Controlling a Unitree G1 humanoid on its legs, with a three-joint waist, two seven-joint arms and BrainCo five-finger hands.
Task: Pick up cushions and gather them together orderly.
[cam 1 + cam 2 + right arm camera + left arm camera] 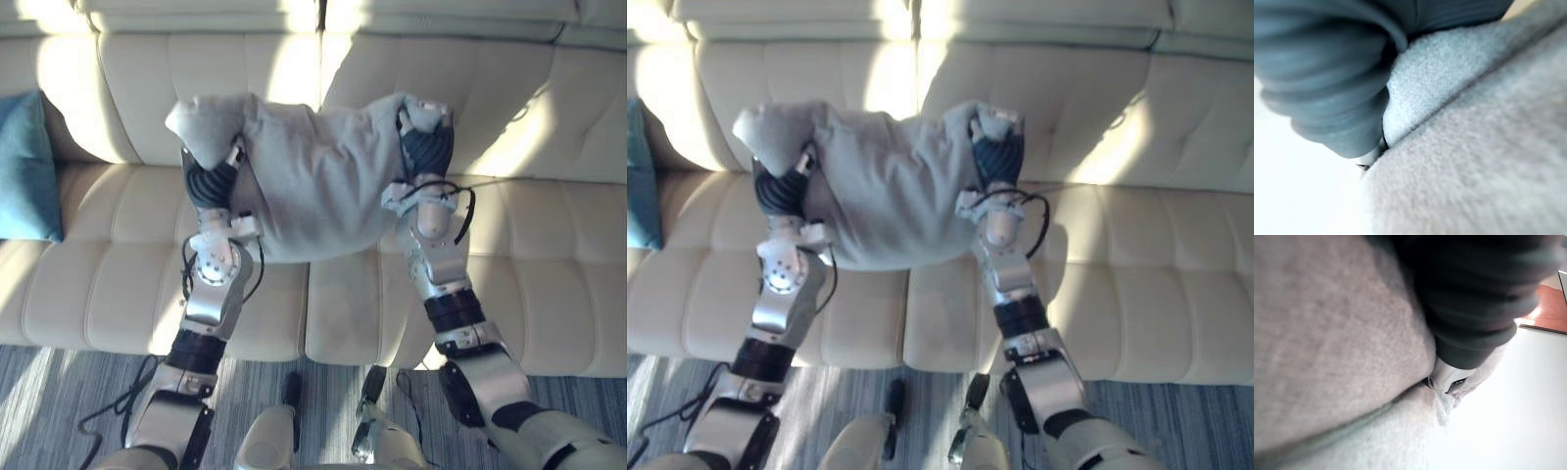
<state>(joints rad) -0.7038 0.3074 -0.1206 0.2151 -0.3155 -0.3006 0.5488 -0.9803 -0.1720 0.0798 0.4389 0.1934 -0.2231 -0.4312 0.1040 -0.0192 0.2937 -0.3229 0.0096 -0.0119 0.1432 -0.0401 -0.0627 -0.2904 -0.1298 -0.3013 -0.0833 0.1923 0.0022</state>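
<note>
We see grey cushion between left hand and right hand, above sofa (each hand's grip: cannot tell); blue cushion at left.

Bright sun patches fall on the sofa backrest at twelve and two o'clock; ten o'clock is sunlit too. Wrist views wash out white beside the grey cushion.

A cream tufted leather sofa stands on a blue-grey striped rug. A teal fabric cushion leans against the backrest at its left end.
</note>
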